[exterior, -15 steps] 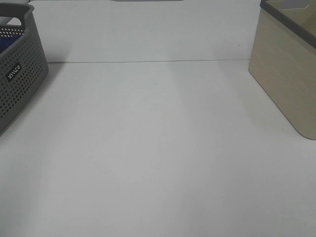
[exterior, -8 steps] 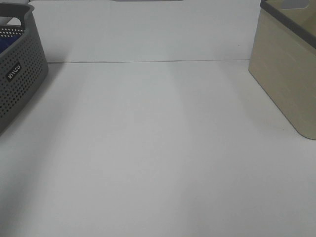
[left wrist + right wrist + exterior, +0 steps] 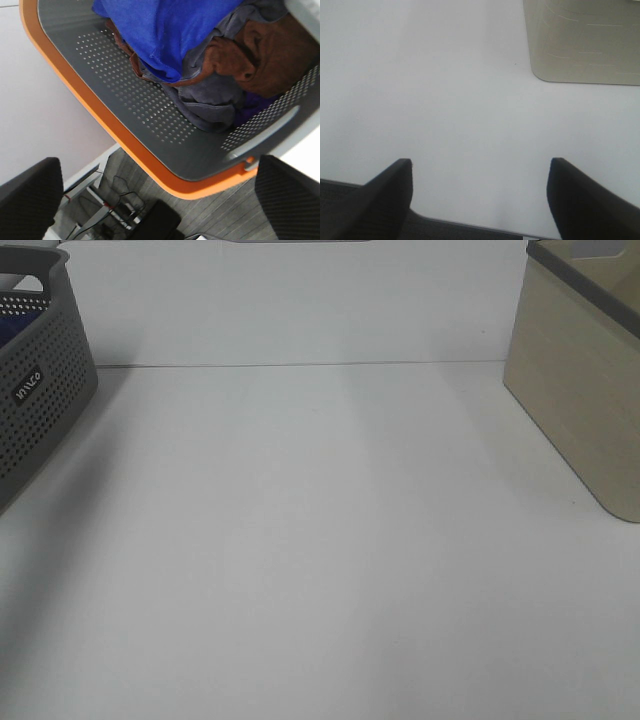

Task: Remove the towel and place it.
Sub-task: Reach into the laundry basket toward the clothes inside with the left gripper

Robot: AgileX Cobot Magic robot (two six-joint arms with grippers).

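White table (image 3: pixel 320 540) spans the exterior view. Beige basket (image 3: pixel 580 390) stands at its right edge, grey perforated basket (image 3: pixel 45 410) at its left edge, well apart.

The left wrist view looks down into the grey basket, which shows an orange rim there. The towel (image 3: pixel 170 30), deep blue, lies bunched inside on top of a brown cloth (image 3: pixel 260 55) and a grey cloth (image 3: pixel 210 105).

Left gripper (image 3: pixel 156 167) hangs above the basket, jaws spread wide, holding and touching nothing. Right gripper (image 3: pixel 481 162) hangs over bare table near the beige basket, jaws part open and empty.

Small dark tag (image 3: pixel 27 384) with white lettering on the grey basket's wall; lettering too blurred to read.
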